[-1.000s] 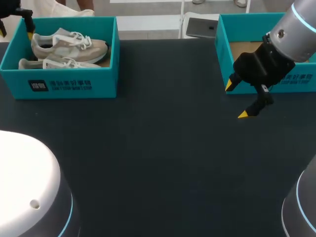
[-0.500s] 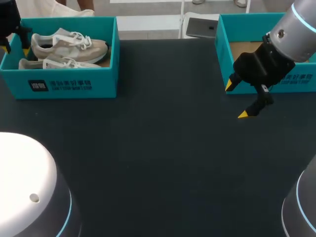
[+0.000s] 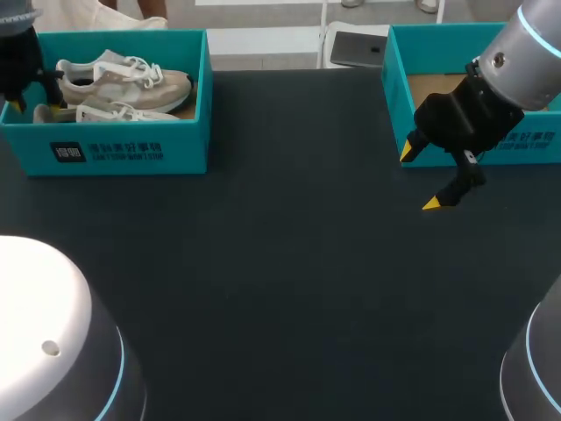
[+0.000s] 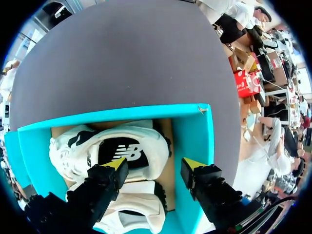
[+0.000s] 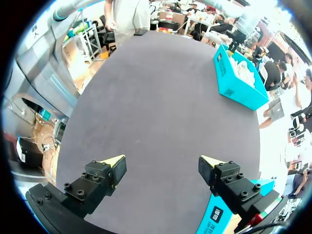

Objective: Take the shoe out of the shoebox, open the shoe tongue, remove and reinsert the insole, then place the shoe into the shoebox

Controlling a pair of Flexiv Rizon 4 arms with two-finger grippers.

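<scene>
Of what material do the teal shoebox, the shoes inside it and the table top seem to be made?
The shoebox looks like cardboard: matte teal walls, a bare brown floor in the left wrist view. The shoes seem textile or suede, matte beige and white, with white laces; which, I cannot tell. The table looks cloth-covered or rubbery: dark, matte, no glare.

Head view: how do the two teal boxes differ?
The left box holds two pale shoes; the right box shows only bare cardboard where visible. The left gripper hangs over the left box; the right gripper hangs outside the right box, above the table. Both are teal, open-topped.
</scene>
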